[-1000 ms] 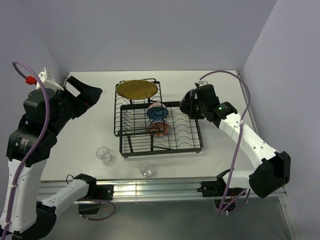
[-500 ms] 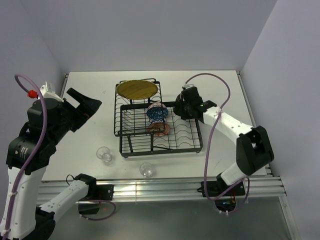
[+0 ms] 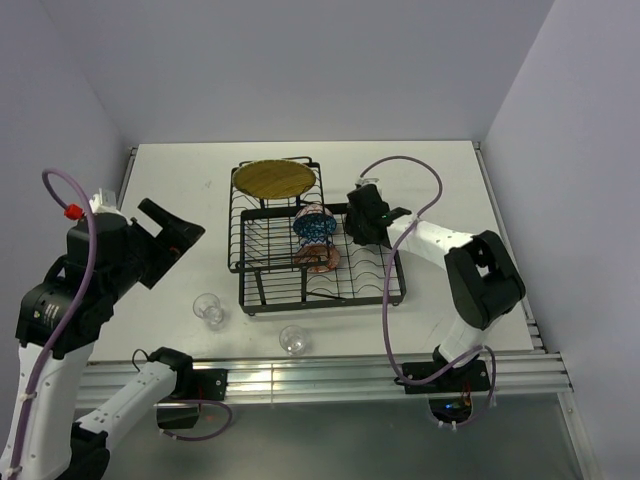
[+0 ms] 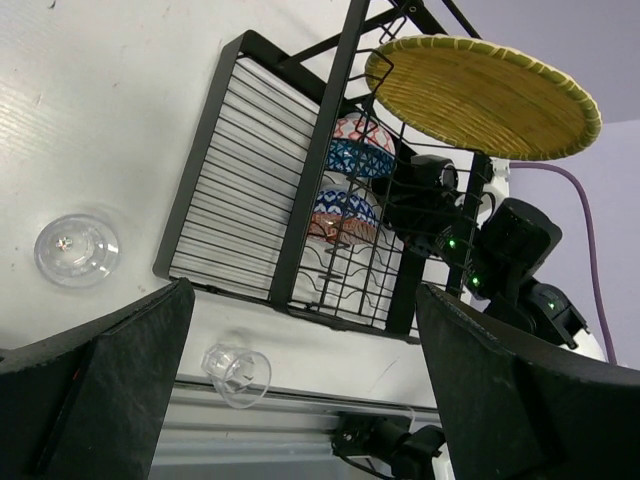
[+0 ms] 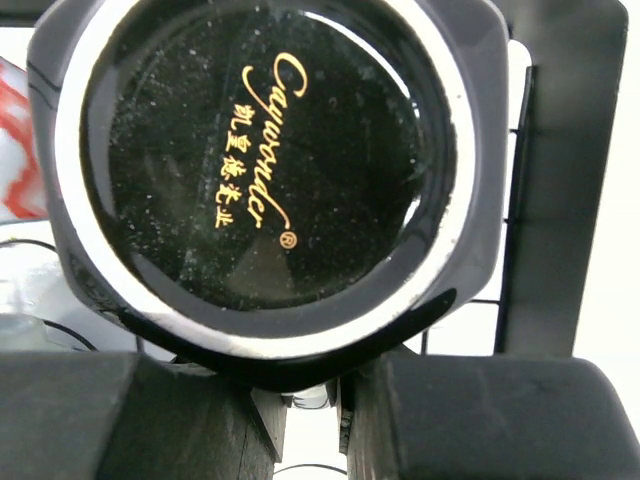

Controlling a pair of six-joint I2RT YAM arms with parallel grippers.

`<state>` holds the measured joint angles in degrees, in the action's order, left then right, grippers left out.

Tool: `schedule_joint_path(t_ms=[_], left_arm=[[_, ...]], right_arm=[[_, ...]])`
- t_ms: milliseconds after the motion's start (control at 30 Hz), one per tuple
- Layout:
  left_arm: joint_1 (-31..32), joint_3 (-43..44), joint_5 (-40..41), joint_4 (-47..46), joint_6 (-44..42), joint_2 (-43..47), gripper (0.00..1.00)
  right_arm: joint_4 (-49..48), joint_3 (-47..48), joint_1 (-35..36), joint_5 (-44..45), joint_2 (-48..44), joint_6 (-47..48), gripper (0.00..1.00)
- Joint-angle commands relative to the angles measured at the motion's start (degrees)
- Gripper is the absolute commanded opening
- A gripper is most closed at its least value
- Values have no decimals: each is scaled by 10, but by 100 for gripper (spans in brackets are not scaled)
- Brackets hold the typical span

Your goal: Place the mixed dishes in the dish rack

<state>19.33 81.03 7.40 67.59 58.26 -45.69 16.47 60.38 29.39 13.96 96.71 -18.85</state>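
Cups come first: two small clear glass cups (image 3: pixel 210 309) stand on the white table (image 3: pixel 440 180) near its front edge, apart from the large black wire dish rack (image 3: pixel 320 305). The left gripper (image 3: pixel 180 238) hangs on their side with its jaws spread wide, holding nothing.

Farther in, the right gripper (image 5: pixel 340 400) is clamped on the glossy black mug (image 5: pixel 270 170), whose base faces the wrist camera. The mug hangs over the right end of the rack's lower part, just right of the small blue patterned bowl (image 3: pixel 315 225) and the orange-red patterned bowl (image 3: pixel 322 257) (both stand in the slots). The free wires lie below the mug, so the next move is probably letting it go there.

Farthest, the round yellow plate (image 3: pixel 273 179) rests on the raised section.
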Motion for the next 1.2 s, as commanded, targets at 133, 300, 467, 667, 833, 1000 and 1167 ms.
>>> schedule_joint_path(t_ms=[133,300,467,667,833,1000,1167], left_arm=[[1,-17,-3,10,17,21,99],[1,-29,-16,0,11,19,99],[2,-39,-28,-13,2,15,99],[2,-46,-32,-20,-11,10,99],[1,-55,-12,-2,-15,-4,99],[0,-90,-19,-11,-13,-13,99],[-15,-105,-33,-18,-6,-26,99]], right_arm=[[-43,5,16,40,8,-20,0],[-10,13,27,41,16,-29,38],[11,7,47,68,9,-47,77],[48,4,61,92,-35,-75,85],[92,4,64,93,-124,-101,86],[164,14,87,56,-225,-134,84],[177,-24,143,-69,-308,-164,76]])
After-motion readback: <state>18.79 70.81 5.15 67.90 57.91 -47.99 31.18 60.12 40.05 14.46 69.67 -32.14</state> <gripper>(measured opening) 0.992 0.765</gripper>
